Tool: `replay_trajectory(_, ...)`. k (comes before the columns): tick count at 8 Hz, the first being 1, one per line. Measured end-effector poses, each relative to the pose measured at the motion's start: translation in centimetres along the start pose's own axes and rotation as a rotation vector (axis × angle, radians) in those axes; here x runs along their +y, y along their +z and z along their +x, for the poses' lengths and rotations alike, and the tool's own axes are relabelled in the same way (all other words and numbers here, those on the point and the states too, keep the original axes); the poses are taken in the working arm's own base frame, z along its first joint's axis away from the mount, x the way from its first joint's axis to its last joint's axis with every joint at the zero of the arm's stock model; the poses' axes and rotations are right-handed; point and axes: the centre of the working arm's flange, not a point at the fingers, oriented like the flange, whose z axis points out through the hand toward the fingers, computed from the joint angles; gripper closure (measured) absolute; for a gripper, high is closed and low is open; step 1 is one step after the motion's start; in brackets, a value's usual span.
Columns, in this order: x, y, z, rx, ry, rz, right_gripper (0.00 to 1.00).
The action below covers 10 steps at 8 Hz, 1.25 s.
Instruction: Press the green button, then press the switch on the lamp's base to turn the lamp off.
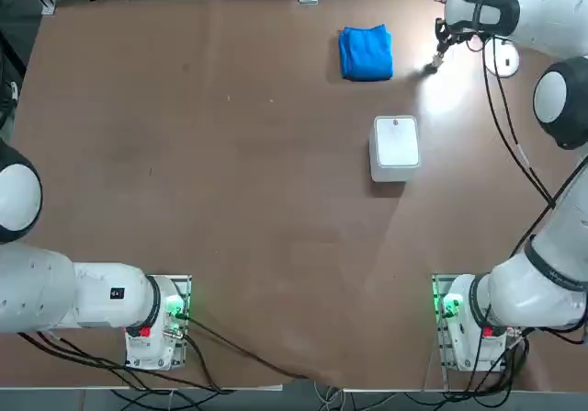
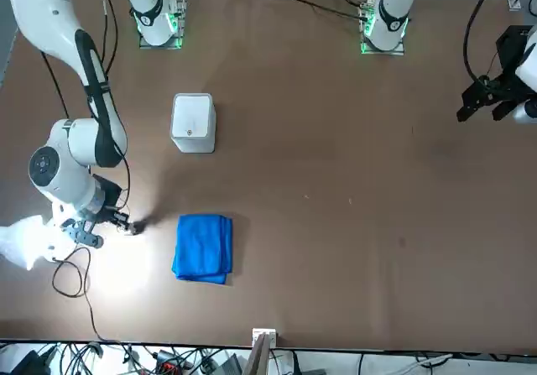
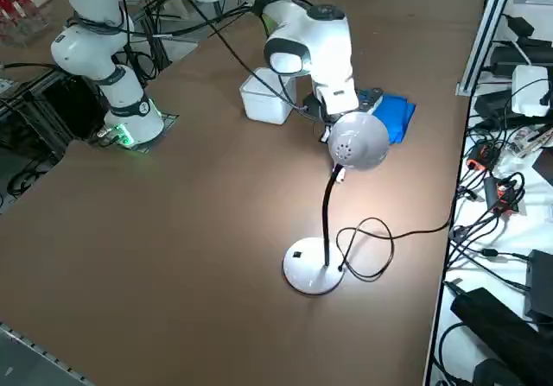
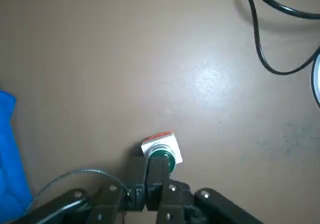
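Right gripper (image 4: 157,170): fingers pressed together, tips above the green button (image 4: 163,158).
Green button: just beside the blue cloth (image 1: 366,52), toward the lamp's base (image 3: 313,268).
Lamp (image 3: 356,141): lit.
White box (image 1: 396,147): near the cloth.

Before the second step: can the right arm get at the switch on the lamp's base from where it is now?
Probably yes. The right gripper, shut, is at the green button; the switch on the lamp's base lies uncovered, with only the lamp's neck and cord nearby.
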Motion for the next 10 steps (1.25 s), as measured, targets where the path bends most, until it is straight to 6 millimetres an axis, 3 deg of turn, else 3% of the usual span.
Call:
replay_trajectory(4,0.4,-2.3,0.8,0.043,0.026,0.011,0.98)
replay_trajectory(7,0.7,-8.8,0.4,-0.003,0.029,-0.003,0.98)
replay_trajectory(10,2.6,-14.7,-2.1,-0.157,0.048,-0.055,0.98)
